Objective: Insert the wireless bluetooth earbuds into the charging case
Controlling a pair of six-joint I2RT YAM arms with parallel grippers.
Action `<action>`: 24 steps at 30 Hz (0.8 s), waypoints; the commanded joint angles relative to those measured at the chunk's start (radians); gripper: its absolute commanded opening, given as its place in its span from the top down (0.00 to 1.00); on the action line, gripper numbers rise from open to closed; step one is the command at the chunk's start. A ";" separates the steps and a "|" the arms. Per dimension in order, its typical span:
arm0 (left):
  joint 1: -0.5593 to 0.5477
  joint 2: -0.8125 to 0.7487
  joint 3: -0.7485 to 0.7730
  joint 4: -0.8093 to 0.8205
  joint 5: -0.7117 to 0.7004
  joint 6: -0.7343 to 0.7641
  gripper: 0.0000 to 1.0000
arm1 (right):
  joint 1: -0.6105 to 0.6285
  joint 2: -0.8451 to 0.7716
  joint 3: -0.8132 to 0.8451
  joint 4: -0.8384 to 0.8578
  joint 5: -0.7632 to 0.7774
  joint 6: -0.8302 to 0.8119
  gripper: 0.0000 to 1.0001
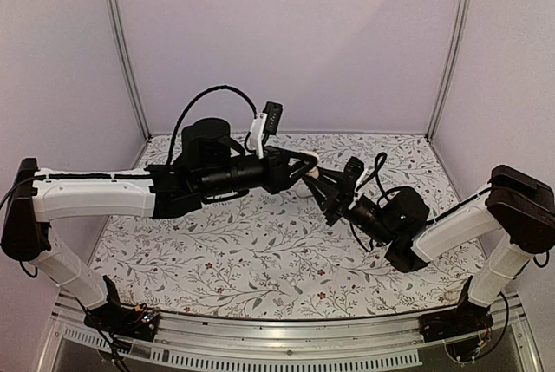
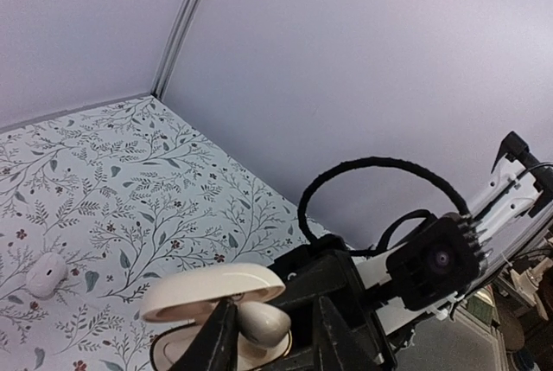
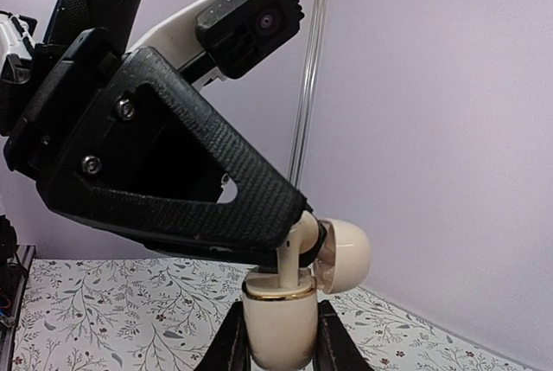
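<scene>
Floral tabletop [image 1: 260,259] spans the enclosure, w/ pale walls round it. L arm [image 1: 95,194] and R arm [image 1: 451,229] reach in from each side and meet mid-air above the tabletop's centre, tips nearly touching.

R fingers [image 3: 232,347] are clamped on the charging case [image 3: 278,323], one on each side of its lower body. The case is upright and well above the tabletop, w/ its lid [image 3: 347,254] swung open to one side.

L fingers [image 2: 218,341] sit right at the case mouth, partly apart, flanking one earbud [image 2: 263,323]. That bud's stem goes down into the case opening. In the L wrist view one finger touches the bud and a dark gap shows on the other side, so the hold looks loose, though the angle is poor.

A white rounded object lies alone on the tabletop, well apart from both arms.
</scene>
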State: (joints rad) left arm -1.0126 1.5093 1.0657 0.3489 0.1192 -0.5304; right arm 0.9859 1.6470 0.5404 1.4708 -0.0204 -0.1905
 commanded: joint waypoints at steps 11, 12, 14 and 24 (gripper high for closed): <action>0.009 0.004 0.034 -0.115 -0.084 0.081 0.65 | 0.031 -0.006 -0.007 0.154 -0.039 0.045 1.00; 0.009 0.003 0.034 -0.113 -0.083 0.082 0.63 | 0.031 -0.005 -0.008 0.155 -0.039 0.047 1.00; 0.009 0.003 0.033 -0.113 -0.083 0.086 0.63 | 0.031 -0.002 -0.010 0.155 -0.040 0.052 1.00; 0.009 -0.009 0.040 -0.116 -0.098 0.105 0.62 | 0.031 0.005 -0.021 0.166 -0.040 0.067 1.00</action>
State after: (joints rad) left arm -1.0210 1.5085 1.0931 0.2913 0.1104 -0.4541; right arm 0.9882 1.6535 0.5259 1.4933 -0.0082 -0.1379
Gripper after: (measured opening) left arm 0.376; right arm 0.203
